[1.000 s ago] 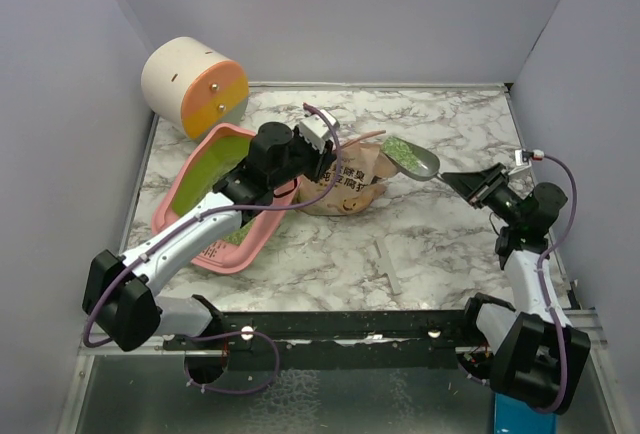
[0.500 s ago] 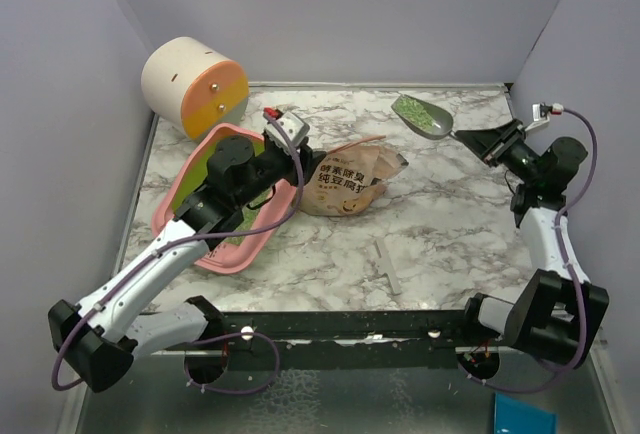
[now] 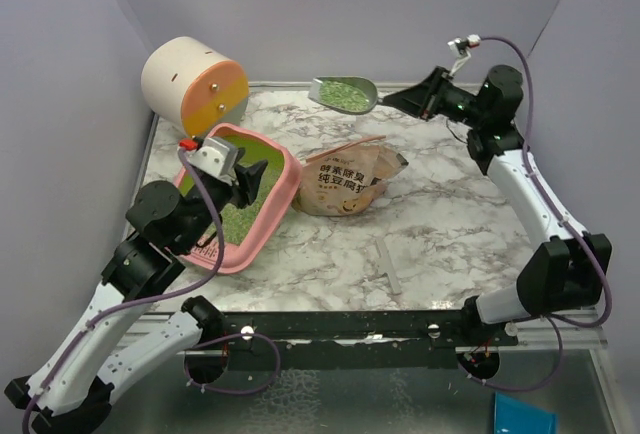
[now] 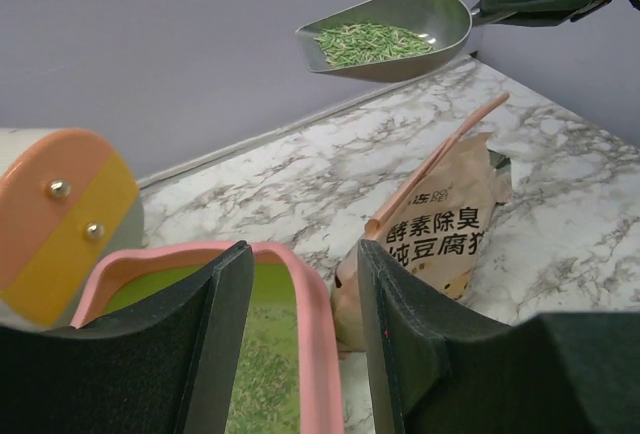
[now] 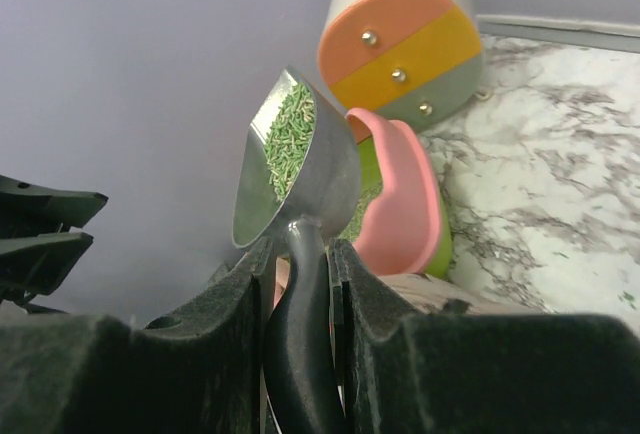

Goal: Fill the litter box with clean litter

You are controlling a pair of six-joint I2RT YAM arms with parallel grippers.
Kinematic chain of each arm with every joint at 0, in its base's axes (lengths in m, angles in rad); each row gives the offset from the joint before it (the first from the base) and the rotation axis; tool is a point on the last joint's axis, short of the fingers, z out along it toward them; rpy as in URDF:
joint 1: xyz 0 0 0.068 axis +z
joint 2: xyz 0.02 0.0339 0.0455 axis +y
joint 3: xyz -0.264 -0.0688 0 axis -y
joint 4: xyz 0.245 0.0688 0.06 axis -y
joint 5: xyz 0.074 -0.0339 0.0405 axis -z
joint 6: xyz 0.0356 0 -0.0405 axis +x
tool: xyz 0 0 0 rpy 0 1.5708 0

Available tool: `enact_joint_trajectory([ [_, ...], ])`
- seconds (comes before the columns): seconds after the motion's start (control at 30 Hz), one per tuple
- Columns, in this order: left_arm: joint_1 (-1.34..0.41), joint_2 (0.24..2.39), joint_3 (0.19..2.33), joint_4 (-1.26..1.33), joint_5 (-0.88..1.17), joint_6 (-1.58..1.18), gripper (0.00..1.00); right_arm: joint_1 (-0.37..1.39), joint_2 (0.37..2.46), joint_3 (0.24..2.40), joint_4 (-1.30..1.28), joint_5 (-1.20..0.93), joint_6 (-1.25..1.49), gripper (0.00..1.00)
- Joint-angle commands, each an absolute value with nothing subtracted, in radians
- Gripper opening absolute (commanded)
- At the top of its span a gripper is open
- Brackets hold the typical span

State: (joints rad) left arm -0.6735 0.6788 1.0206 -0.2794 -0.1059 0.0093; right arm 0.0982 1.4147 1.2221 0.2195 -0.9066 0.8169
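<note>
The pink litter box lies at the left, one end propped up, with greenish clean litter on its lime bottom. My left gripper hovers open over it. In the left wrist view its jaws straddle the pink rim without touching it. My right gripper is shut on the black handle of a metal scoop, held high near the back wall. The scoop carries green litter, and the right gripper has the handle pinched between its pads.
A tan paper bag with printed characters lies open right of the box. A cream-and-orange cylinder stands at the back left corner. A thin pale strip lies on the marble nearer the front. Grey walls enclose three sides.
The left gripper has opened and drawn back from the bag to over the litter box. The right arm has lifted the loaded scoop up and carried it back and leftward.
</note>
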Motion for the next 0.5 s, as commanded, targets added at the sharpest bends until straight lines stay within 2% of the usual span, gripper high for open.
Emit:
enact_joint_trajectory([
  [0.0,-0.671,0.592,1.049,-0.359,-0.255,0.004,0.48,0.283,1.511,1.436,0.042,-0.808,0.659,0.01],
  [0.27,-0.672,0.495,1.099,-0.436,-0.364,-0.006,0.45,0.627,1.773,1.923,-0.434,-0.532,0.321,0.01],
  [0.47,-0.672,0.463,1.13,-0.496,-0.413,0.0,0.45,0.773,1.913,2.083,-0.613,-0.293,0.199,0.01],
])
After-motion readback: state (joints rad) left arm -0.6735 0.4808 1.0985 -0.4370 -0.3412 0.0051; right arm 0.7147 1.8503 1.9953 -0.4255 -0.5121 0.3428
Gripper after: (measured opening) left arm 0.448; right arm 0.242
